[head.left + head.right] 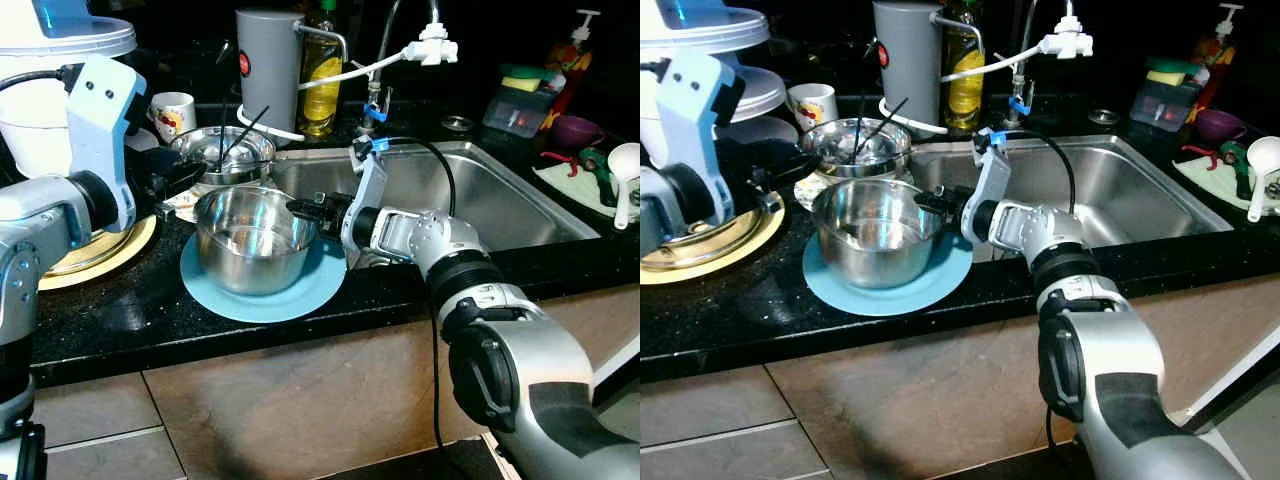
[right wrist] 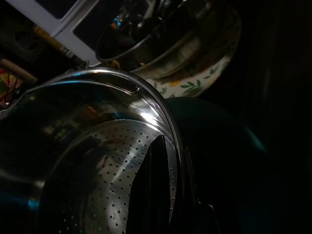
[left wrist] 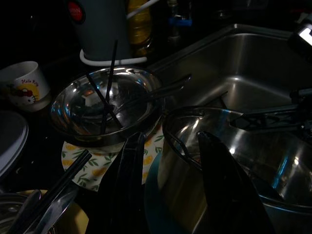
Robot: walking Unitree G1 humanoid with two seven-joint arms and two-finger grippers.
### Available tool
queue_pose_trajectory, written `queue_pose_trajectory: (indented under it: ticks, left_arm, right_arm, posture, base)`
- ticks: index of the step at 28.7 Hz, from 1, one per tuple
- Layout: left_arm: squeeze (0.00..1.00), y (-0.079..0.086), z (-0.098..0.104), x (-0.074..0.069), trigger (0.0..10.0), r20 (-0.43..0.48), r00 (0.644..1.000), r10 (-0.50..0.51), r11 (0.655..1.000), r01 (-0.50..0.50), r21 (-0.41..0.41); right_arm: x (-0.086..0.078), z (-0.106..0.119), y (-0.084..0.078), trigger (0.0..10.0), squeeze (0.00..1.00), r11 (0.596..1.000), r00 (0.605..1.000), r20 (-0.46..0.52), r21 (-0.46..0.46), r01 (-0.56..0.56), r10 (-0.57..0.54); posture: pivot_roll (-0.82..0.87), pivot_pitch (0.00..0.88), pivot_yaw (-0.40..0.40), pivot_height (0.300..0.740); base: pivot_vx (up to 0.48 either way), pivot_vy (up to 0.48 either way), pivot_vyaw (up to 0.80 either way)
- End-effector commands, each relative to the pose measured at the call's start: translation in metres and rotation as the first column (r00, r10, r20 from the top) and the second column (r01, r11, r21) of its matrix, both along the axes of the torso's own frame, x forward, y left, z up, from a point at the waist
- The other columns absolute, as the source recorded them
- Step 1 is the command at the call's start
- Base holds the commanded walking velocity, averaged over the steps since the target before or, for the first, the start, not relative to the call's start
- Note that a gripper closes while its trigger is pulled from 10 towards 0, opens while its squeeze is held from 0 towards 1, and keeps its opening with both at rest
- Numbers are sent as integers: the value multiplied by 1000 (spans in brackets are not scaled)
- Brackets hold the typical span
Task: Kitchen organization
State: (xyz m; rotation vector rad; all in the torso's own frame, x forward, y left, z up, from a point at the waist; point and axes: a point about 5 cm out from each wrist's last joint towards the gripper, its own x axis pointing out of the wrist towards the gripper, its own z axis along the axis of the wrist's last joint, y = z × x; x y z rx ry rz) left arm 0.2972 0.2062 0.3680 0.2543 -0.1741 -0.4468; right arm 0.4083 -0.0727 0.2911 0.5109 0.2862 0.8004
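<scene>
A deep steel pot (image 1: pixel 255 240) with a perforated insert stands on a round blue plate (image 1: pixel 262 290) on the black counter. My right gripper (image 1: pixel 310 208) reaches in from the sink side and is shut on the pot's right rim, one finger (image 2: pixel 156 190) inside the wall and the other outside. My left gripper (image 1: pixel 185 180) is in the air above and to the left of the pot, open. Its two fingers (image 3: pixel 129 185) stand clear of the rim (image 3: pixel 181 146).
Behind the pot a shallow steel bowl (image 1: pixel 222 152) holds chopsticks and a spoon on a floral plate (image 3: pixel 92 165). A grey jug (image 1: pixel 268 65), oil bottle (image 1: pixel 322 75) and mug (image 1: pixel 173 113) line the back. The sink (image 1: pixel 480 190) lies right, a yellow plate (image 1: pixel 100 255) left.
</scene>
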Motion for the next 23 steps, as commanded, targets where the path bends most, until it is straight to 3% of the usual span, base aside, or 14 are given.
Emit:
queue_pose_trajectory:
  ticks: [1,6,14,16,17,18,21,23]
  left_arm:
    - [0,-2,1,0,10000,10,1000,-9,1000,9,2]
    - [0,-1,5,-1,10000,24,1000,-11,1000,12,-10]
    - [0,-6,15,-1,10000,86,995,-48,996,54,-65]
    - [0,-9,16,1,10000,91,994,-63,995,71,-77]
    - [0,-16,15,4,10000,90,992,-82,992,91,-90]
    - [0,-18,15,4,10000,89,992,-89,991,98,-95]
    - [0,-40,5,12,10000,70,988,-140,986,146,-80]
    - [0,-55,-5,19,10000,43,984,-174,983,176,-53]
  right_arm:
    - [1,-1,-5,0,0,1000,1000,-20,27,12,-12]
    - [2,2,-12,0,0,998,999,-24,58,34,-33]
    - [7,23,-70,0,0,960,974,0,170,224,-227]
    - [7,35,-96,0,0,935,948,43,184,303,-315]
    - [6,42,-114,0,0,923,921,114,154,353,-372]
    - [5,44,-118,0,0,921,913,140,136,366,-384]
    - [3,51,-146,0,0,864,832,235,99,494,-503]
    - [1,54,-164,0,0,801,752,315,46,597,-579]
  posture:
    - [19,119,-74,740]
    - [23,119,-74,740]
    - [24,123,-65,740]
    - [20,123,-59,740]
    - [20,123,-59,740]
    - [20,123,-59,740]
    - [19,124,-55,740]
    - [20,131,-51,740]
  base:
    - [0,0,0]
    - [0,0,0]
    - [0,0,0]
    - [0,0,0]
    - [0,0,0]
    - [0,0,0]
    - [0,0,0]
    - [0,0,0]
